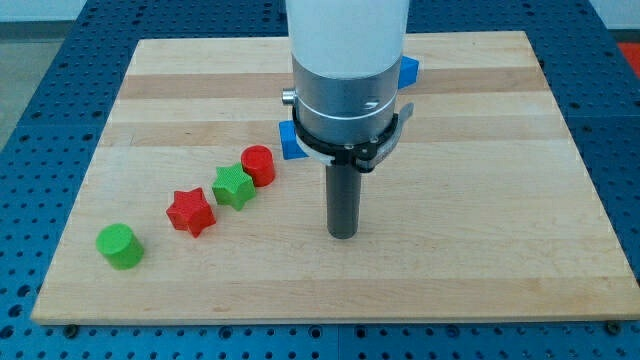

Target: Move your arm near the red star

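The red star-shaped plastic block lies on the wooden board. There is no claw; my tip rests well to the star's right. The green star-shaped block touches the red star's upper right; a direct approach could likely knock it.

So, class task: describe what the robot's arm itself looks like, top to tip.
The arm is a white cylinder above a silver metal collar with a small side bolt. Below sits a black clamp ring, then a straight dark grey rod ending in my tip. No claw, cables or markings show.
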Robot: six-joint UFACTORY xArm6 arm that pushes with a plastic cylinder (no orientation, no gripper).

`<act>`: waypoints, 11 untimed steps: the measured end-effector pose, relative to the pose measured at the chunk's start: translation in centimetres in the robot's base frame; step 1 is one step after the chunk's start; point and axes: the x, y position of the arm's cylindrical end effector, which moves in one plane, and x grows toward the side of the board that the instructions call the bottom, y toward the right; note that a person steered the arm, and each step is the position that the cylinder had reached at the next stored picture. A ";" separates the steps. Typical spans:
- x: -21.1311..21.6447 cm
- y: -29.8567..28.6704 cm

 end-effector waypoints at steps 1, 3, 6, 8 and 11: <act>0.0 0.0; 1.2 -0.1; 4.6 -3.3; 4.0 -5.9; 2.8 -10.6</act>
